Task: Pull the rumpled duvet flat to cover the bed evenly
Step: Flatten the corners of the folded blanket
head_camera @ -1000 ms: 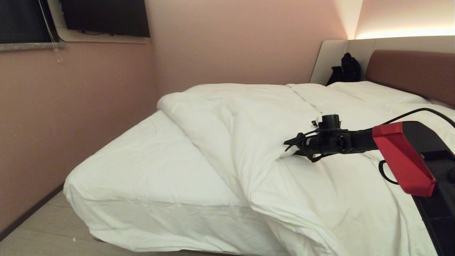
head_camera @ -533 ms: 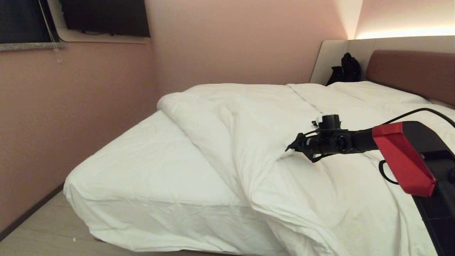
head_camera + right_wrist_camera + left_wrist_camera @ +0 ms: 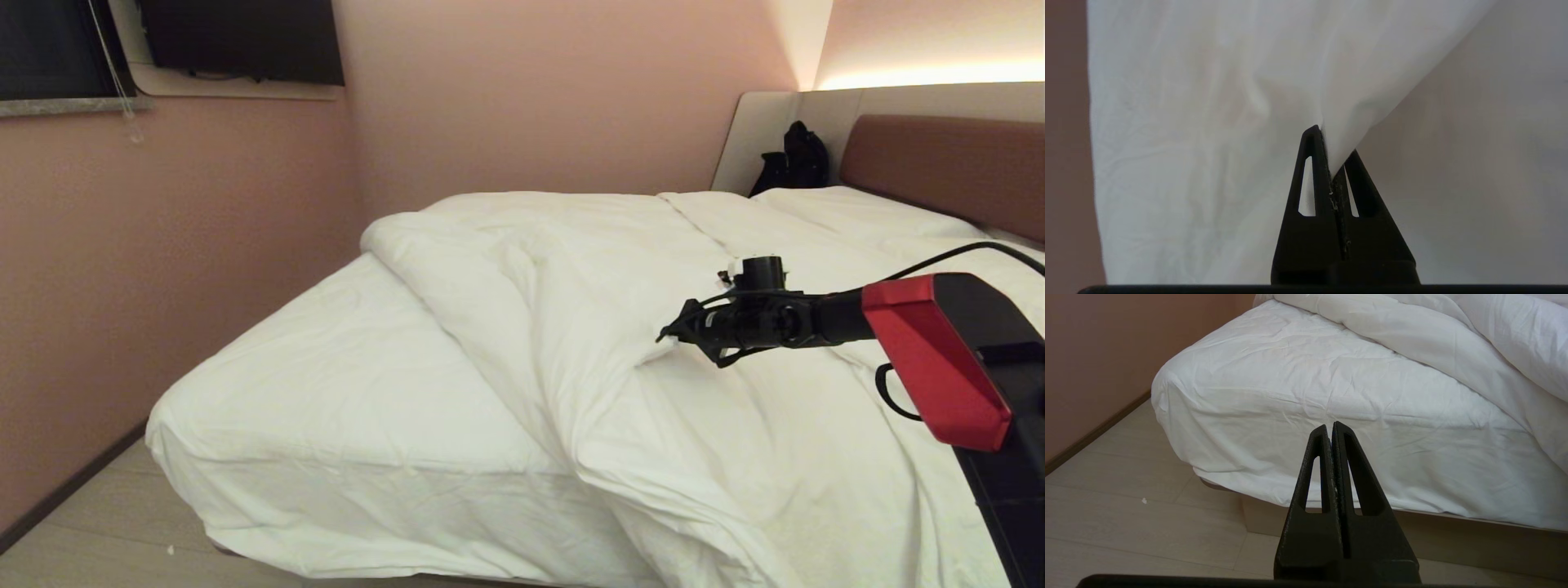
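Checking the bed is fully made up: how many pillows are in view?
2, both flat at the headboard end: one pillow beside the black bag, the other nearer the robot, partly hidden by its arm.

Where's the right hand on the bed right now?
In the head view, the right hand is right of centre over the bed, shut on a pinched fold of the duvet.

Bare mattress sheet [image 3: 343, 392] lies open on the left part of the bed [image 3: 269, 506], with floor [image 3: 98, 547] between it and the pink wall [image 3: 163, 261]. The duvet [image 3: 571, 327] bunches in a thick ridge across the middle, and a black bag [image 3: 796, 159] stands by the headboard [image 3: 947, 167].
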### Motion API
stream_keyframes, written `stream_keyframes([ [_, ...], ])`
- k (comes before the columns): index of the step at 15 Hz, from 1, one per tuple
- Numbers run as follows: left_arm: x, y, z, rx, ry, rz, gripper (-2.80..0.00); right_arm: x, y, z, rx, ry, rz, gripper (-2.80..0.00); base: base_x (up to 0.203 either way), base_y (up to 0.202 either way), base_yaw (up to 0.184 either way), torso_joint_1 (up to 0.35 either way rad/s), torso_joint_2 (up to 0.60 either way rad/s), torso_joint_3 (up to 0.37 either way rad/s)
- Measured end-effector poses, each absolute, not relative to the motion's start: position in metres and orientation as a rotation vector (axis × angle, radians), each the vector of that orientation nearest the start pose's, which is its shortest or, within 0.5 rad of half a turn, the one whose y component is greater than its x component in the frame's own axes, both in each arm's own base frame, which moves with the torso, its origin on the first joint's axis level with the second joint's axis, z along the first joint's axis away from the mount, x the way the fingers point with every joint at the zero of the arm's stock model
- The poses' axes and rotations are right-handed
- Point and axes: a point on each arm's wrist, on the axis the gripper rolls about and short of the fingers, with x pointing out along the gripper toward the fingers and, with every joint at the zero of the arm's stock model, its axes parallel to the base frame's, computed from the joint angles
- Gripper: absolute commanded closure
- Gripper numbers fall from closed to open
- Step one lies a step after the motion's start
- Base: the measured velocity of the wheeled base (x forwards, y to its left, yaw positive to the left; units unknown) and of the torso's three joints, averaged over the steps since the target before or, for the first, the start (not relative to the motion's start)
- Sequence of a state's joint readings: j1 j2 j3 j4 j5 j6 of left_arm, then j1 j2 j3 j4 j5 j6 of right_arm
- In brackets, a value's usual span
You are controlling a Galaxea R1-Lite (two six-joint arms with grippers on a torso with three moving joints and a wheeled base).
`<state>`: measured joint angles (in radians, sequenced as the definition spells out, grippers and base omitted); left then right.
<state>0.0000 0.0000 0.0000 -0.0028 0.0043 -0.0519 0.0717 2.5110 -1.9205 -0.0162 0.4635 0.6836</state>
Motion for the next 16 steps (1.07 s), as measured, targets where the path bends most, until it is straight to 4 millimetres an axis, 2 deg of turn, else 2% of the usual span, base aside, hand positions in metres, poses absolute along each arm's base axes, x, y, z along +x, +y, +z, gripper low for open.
stream_keyframes([
  [2,-0.023,0.000,0.076,-0.053,-0.003,0.004,0.00,0.509,0.053,0.097,0.757,0.724,0.322,0.00,0.000,0.000,0.000,0.000,0.00,0.000],
  [6,-0.023,0.000,0.076,-0.055,-0.003,0.005,0.00,0.497,0.077,0.120,0.738,0.728,0.374,0.00,0.000,0.000,0.000,0.000,0.00,0.000],
  [9,-0.023,0.000,0.076,-0.056,-0.003,0.005,0.00,0.486,0.101,0.140,0.719,0.729,0.428,0.00,0.000,0.000,0.000,0.000,0.00,0.000],
  [16,-0.023,0.000,0.076,-0.056,-0.003,0.006,0.00,0.445,0.172,0.174,0.652,0.794,0.575,0.00,0.000,0.000,0.000,0.000,0.00,0.000],
])
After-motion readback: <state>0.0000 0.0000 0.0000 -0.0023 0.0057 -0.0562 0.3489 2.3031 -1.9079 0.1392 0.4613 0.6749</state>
